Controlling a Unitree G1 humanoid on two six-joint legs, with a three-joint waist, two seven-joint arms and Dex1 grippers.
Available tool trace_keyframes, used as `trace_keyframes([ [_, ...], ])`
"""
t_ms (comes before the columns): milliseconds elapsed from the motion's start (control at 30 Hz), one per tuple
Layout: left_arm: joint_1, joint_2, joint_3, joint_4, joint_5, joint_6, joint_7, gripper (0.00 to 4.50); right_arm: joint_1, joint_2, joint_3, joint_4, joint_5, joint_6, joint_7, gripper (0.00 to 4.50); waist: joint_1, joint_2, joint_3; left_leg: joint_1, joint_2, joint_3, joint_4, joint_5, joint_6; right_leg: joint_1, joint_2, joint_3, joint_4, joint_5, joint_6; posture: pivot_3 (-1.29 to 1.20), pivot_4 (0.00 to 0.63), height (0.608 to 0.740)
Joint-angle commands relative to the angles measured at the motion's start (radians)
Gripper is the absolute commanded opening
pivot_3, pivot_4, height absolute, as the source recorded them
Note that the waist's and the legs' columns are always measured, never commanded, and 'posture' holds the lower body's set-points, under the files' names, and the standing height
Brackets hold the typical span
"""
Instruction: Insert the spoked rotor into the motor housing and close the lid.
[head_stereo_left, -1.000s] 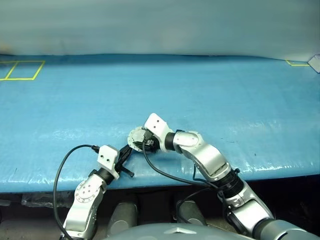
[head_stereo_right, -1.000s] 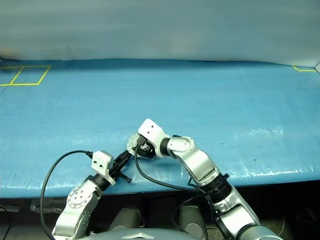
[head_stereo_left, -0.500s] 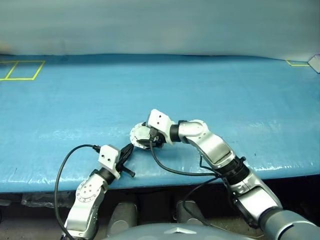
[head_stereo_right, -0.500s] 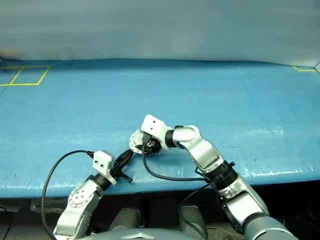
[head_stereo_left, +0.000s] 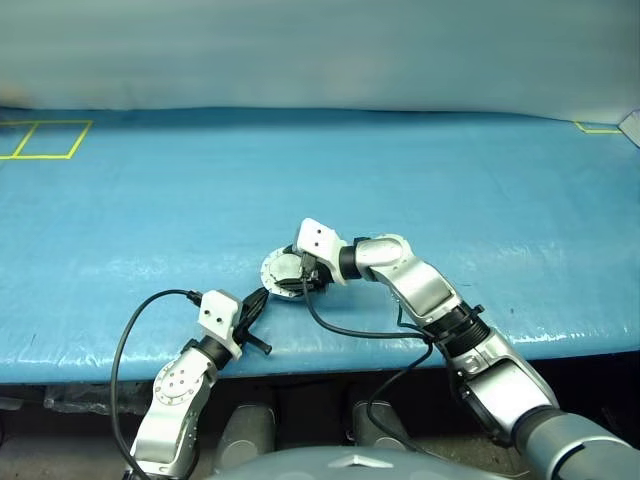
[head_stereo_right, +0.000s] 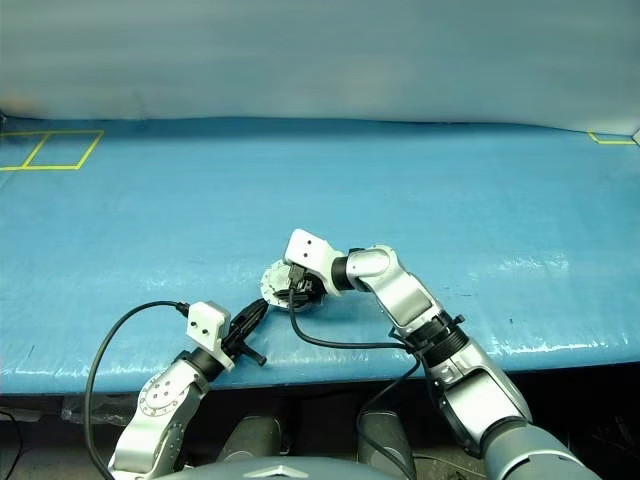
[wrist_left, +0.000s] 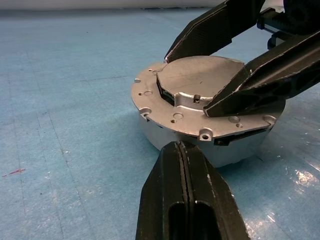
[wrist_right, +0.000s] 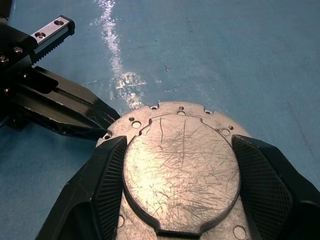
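The lid, a silvery notched disc with a raised flat centre, lies on top of the grey motor housing on the blue table, overhanging it a little. My right gripper is shut on the lid, one black finger on each side of the raised centre. In the head views this gripper reaches in from the right. My left gripper is shut, and its tip rests against the housing's side wall just under the lid's rim. The spoked rotor is hidden.
The blue table sheet stretches wide beyond the parts. Yellow tape squares mark the far left and a yellow tape corner the far right. The table's front edge runs under my left forearm. A black cable loops under my right arm.
My right wrist has turned and its forearm has swung outward, carrying the lid slightly farther along the table. The left gripper has stayed put.
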Motion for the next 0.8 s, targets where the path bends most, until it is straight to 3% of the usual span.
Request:
trace_keyframes([
  [33,0.000,-0.003,-0.006,-0.021,-0.012,-0.005,-0.006,0.00,-0.003,-0.002,-0.020,0.005,0.011,-0.040,0.038,3.01,0.000,0.000,0.000,0.000,0.000,0.000,0.000,0.000,0.000,0.000,0.000,0.000,0.000,0.000,0.000,0.00,0.150,0.740],
  [800,0.007,-0.018,-0.014,-0.014,-0.006,-0.008,-0.002,0.00,-0.045,-0.007,-0.047,0.127,0.006,-0.204,0.179,3.01,0.001,0.000,0.000,0.000,0.000,0.001,0.000,0.000,0.000,0.000,0.000,0.000,0.000,0.001,0.000,0.00,0.150,0.740],
])
